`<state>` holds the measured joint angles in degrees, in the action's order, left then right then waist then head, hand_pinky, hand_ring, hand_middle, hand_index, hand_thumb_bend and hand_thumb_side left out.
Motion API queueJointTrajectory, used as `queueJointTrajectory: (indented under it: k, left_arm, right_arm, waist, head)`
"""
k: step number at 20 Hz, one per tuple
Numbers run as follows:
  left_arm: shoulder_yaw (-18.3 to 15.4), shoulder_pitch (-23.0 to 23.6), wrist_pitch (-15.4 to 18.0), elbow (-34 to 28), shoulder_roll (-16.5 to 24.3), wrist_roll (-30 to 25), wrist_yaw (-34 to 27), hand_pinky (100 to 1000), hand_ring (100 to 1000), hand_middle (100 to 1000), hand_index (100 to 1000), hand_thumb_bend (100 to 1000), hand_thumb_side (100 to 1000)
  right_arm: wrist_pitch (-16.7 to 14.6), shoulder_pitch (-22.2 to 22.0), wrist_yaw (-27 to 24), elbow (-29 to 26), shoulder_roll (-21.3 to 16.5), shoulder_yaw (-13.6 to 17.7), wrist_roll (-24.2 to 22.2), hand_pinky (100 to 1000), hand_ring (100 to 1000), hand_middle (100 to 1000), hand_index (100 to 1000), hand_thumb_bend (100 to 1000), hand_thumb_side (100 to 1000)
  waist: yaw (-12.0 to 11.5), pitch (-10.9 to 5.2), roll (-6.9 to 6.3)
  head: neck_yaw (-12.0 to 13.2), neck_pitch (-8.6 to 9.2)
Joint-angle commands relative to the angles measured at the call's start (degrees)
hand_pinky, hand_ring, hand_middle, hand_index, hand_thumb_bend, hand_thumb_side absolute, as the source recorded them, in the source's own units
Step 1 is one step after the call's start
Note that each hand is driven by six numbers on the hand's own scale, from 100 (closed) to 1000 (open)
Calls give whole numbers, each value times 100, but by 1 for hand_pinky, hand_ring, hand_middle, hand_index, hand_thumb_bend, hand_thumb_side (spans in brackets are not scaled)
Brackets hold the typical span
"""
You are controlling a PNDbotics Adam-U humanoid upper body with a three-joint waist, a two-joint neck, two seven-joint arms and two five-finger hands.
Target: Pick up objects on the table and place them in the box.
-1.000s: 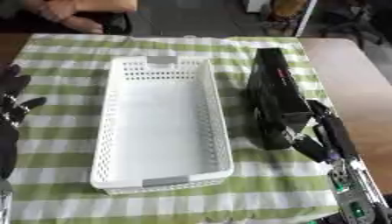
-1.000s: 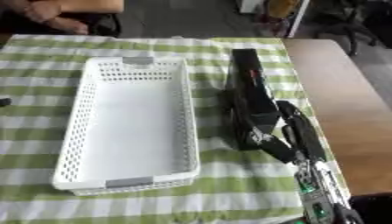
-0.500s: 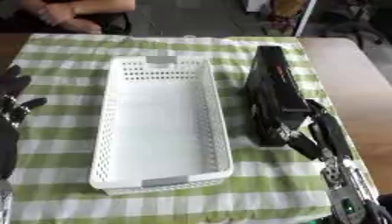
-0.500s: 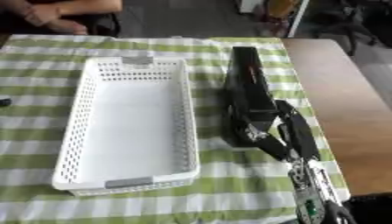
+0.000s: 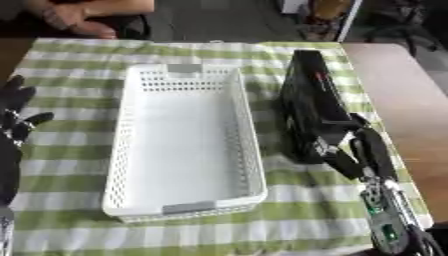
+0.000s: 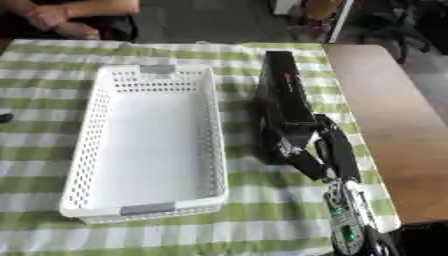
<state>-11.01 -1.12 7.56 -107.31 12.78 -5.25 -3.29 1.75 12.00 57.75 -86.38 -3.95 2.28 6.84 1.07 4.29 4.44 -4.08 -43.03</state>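
A long black box-shaped object (image 5: 308,95) lies on the green-checked cloth, just right of an empty white perforated basket (image 5: 249,145). My right hand (image 5: 363,150) comes in from the lower right and sits at the object's near end. Its thumb is on the left side and its fingers are curled over the right side. The object still rests on the cloth. At the left edge my left hand (image 5: 13,130) rests open with its fingers up, well away from the basket.
The checked cloth (image 5: 79,100) covers most of the table, and bare brown wood (image 5: 394,85) shows along the right side. A person's folded hands (image 5: 79,15) rest beyond the far edge and touch nothing.
The right hand has barely shifted at the black object's near end. The object, the basket and the left hand stay where they were.
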Motion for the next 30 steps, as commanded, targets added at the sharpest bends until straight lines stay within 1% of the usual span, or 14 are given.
queueJointTrajectory:
  k: [1,2,3,4,8,12,13,14,21,23,28,29,30]
  left_arm:
    - [-9,-57,15,-77,50,-23,-21,782,1000,1000,827,154,1000]
    - [-9,-59,15,-76,49,-23,-21,782,1000,1000,827,154,1000]
    - [-9,-61,15,-76,48,-24,-22,782,1000,1000,827,154,1000]
    - [-9,-63,15,-76,47,-24,-23,782,1000,1000,827,153,1000]
    - [-8,-69,16,-74,43,-26,-26,782,1000,1000,827,153,1000]
    - [-6,-72,16,-73,40,-29,-28,782,1000,1000,827,153,1000]
    - [-6,-72,16,-72,39,-30,-29,782,1000,1000,827,153,1000]
    - [-5,-73,16,-71,39,-31,-29,782,1000,1000,827,154,1000]
    - [-9,-75,15,-70,35,-29,-30,782,1000,1000,827,154,1000]
    - [-10,-76,15,-67,35,-28,-31,782,1000,1000,827,154,1000]
    - [-11,-76,16,-62,35,-29,-33,781,1000,1000,827,153,1000]
    - [-13,-75,16,-61,35,-27,-32,781,1000,1000,827,153,1000]
    - [-14,-75,16,-61,35,-25,-32,781,1000,1000,827,153,1000]
  right_arm:
    - [54,117,-56,-25,15,49,237,621,623,639,787,607,920]
    - [70,120,-84,-14,19,51,319,603,605,619,773,603,913]
    - [86,122,-113,-4,22,54,401,603,605,619,773,603,913]
    - [98,124,-138,7,24,54,468,557,559,581,745,595,897]
    - [162,119,-270,29,32,81,786,459,482,513,688,582,860]
    - [202,109,-405,59,40,95,1105,393,430,474,655,572,815]
    - [207,109,-436,68,41,95,1164,396,433,476,656,572,818]
    - [209,108,-467,78,42,95,1213,365,407,456,638,568,781]
    - [178,105,-639,122,38,89,1389,364,406,440,627,565,765]
    - [166,102,-666,124,37,91,1417,354,397,431,619,562,747]
    - [156,100,-719,123,37,95,1454,308,358,395,586,549,628]
    - [158,99,-734,112,39,100,1464,301,353,390,580,534,613]
    - [160,97,-748,101,39,104,1475,288,341,377,568,477,583]
  waist:
    - [-4,-35,-13]
    - [-5,-33,-14]
    - [-6,-31,-17]
    - [-6,-30,-19]
    - [-6,-27,-29]
    - [-7,-27,-32]
    - [-8,-27,-32]
    - [-9,-27,-32]
    - [-16,-29,-32]
    - [-15,-29,-32]
    - [-13,-27,-33]
    - [-13,-26,-34]
    - [-12,-25,-34]
  head:
    - [-3,77]
    - [-1,81]
    - [-1,87]
    - [1,92]
    - [5,113]
    - [9,136]
    - [9,140]
    - [11,140]
    - [16,149]
    - [15,150]
    - [13,153]
    - [15,154]
    - [16,155]
